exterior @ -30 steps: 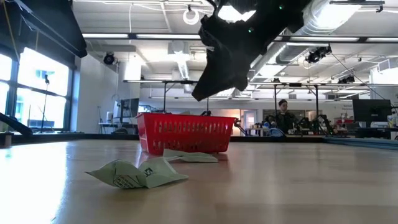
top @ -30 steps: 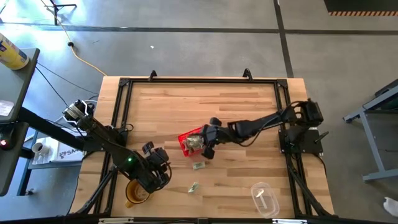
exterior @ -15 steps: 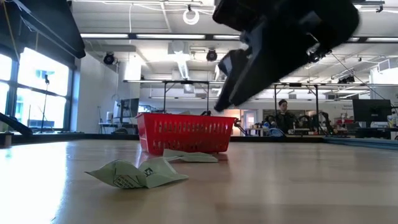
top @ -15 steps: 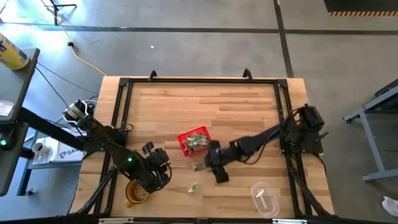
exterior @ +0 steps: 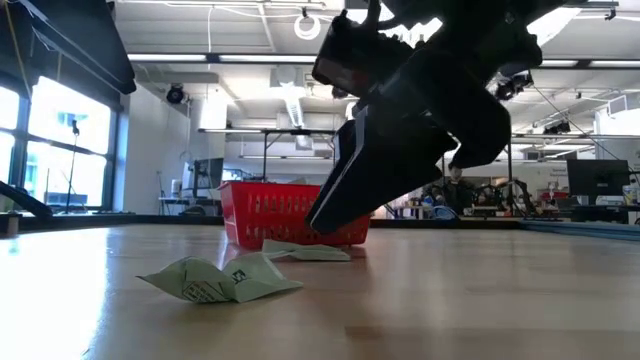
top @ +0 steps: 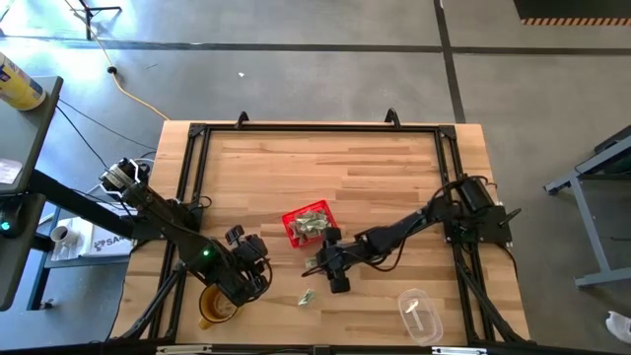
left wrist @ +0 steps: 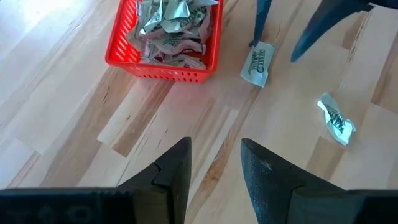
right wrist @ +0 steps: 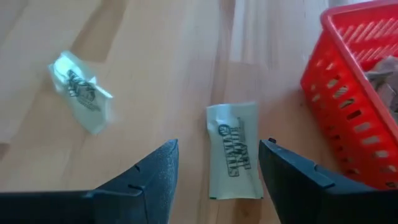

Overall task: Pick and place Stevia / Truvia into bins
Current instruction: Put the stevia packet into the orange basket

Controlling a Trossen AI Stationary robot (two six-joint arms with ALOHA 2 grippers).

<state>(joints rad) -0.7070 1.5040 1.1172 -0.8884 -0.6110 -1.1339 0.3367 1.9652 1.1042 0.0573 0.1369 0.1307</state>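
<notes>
The red basket (top: 308, 223) stands mid-table and holds several pale green packets (left wrist: 171, 22). One flat packet (right wrist: 234, 149) lies on the wood just near of the basket. A crumpled packet (right wrist: 81, 91) lies farther toward the near edge and also shows in the high view (top: 307, 296). My right gripper (right wrist: 219, 144) is open, low over the flat packet, with a finger on each side of it; in the low view (exterior: 400, 140) its tips hang a little above the wood. My left gripper (left wrist: 215, 143) is open and empty at the near left, over an amber cup (top: 215, 304).
A clear plastic cup (top: 418, 314) lies near the table's near right corner. A black frame (top: 315, 128) borders the tabletop. Bare wood lies between the basket and the far edge.
My right gripper has left its place over the red basket, gone toward the table's near edge and come down over the flat packet. Both loose packets lie where they lay.
</notes>
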